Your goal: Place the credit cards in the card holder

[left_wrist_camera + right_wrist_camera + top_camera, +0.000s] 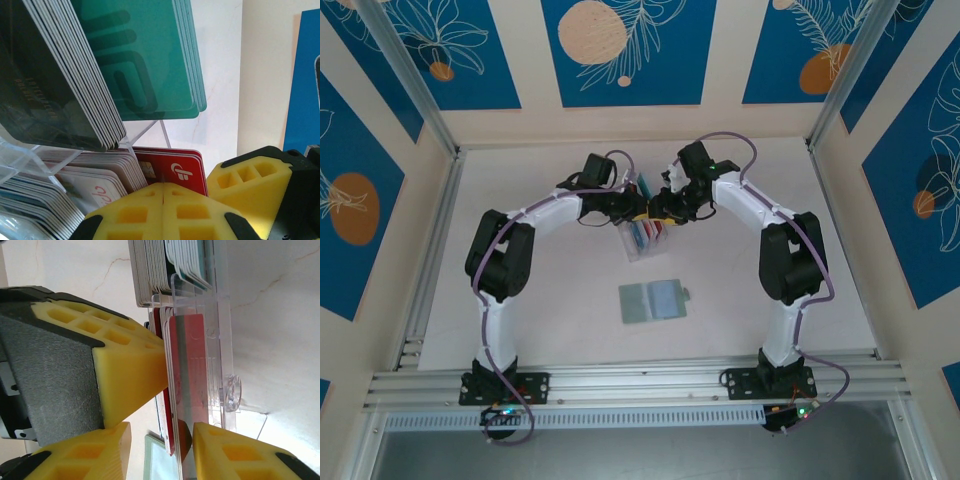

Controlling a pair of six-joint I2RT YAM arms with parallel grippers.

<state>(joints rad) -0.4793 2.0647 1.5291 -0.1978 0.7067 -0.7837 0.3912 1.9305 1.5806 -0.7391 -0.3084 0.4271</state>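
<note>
Working from the largest thing down, we see the flat white table [760,300] with the left arm [500,262] and right arm [790,258] bent inward so that their wrists meet over the clear plastic slotted rack [642,245]. The rack stands the thin plastic credit cards [145,60] on edge, where fingers can reach them. Nearer the bases, well apart from the rack, the sage-green folding card holder [653,300] lies opened flat with its pockets up, ready to receive, and no card visibly in it. From overhead the two grippers read as one dark knot, and it is the wrist cameras that tell them apart. The left gripper [164,196] has its yellow fingers pressed together on nothing, tips just beside a red card with a white logo [174,167]. We judge it is there to steady the rack or nudge that card. The right gripper [162,431] stands spread, straddling the edge of what looks like the same red card with a gap on one side. We therefore take it as about to pinch the card, not yet gripping it.
</note>
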